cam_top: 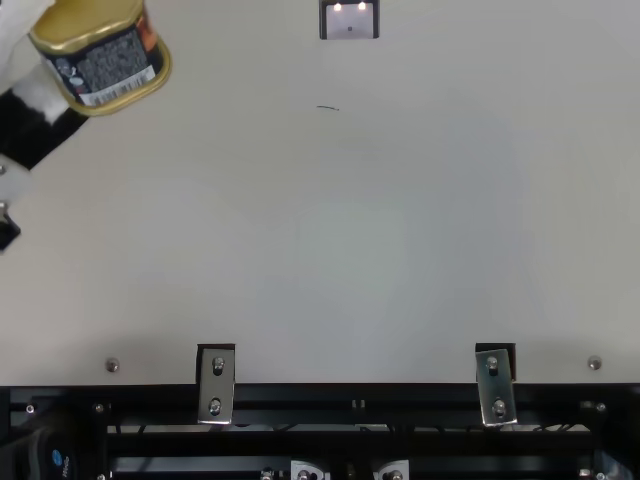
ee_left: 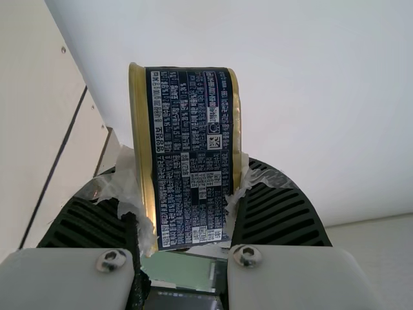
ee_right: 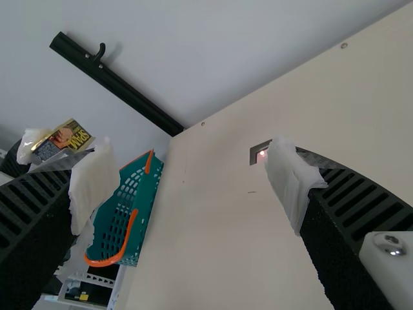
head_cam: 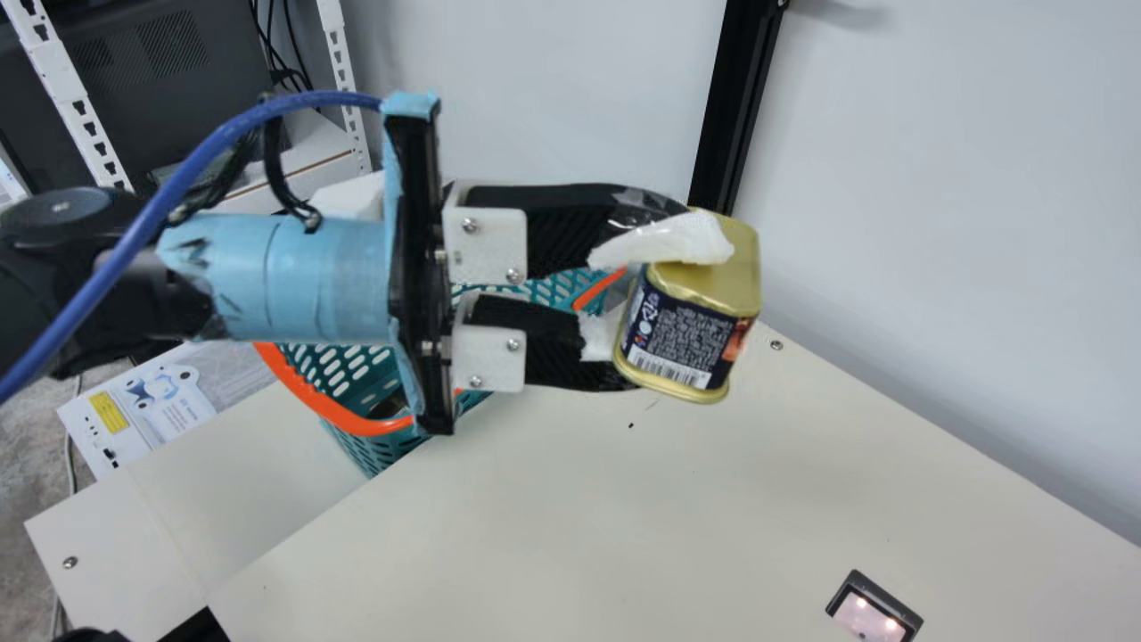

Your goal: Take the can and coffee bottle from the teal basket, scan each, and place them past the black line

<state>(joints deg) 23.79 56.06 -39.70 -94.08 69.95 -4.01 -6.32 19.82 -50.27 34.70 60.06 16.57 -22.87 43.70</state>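
Left tool grips the can in the air; right tool is open

We see the left tool [head_cam: 669, 299] at the far left of the scene, its two ribbed fingers closed on the can [head_cam: 686, 343]. The can is tilted and raised off the cream counter [head_cam: 535, 517], with gold-coloured ends and a dark printed label around its side.

Behind and below that tool is the teal basket [head_cam: 348, 370], with orange trim, just beside the counter's left edge. In the main view, the left arm and tool cross in front of the basket and hide part of it.

On the far part of the counter, well apart from the can, we see a small dark-framed scanner [cam_top: 349, 20] with two lights glowing. A black post [head_cam: 735, 107] stands against the pale wall beyond.

In the left wrist view, a thin black line [ee_left: 55, 166] runs across the cream surface. Two metal brackets [cam_top: 216, 385] sit along the near edge.

The right tool [ee_right: 190, 184] holds nothing; its white-wrapped fingertips are wide apart.
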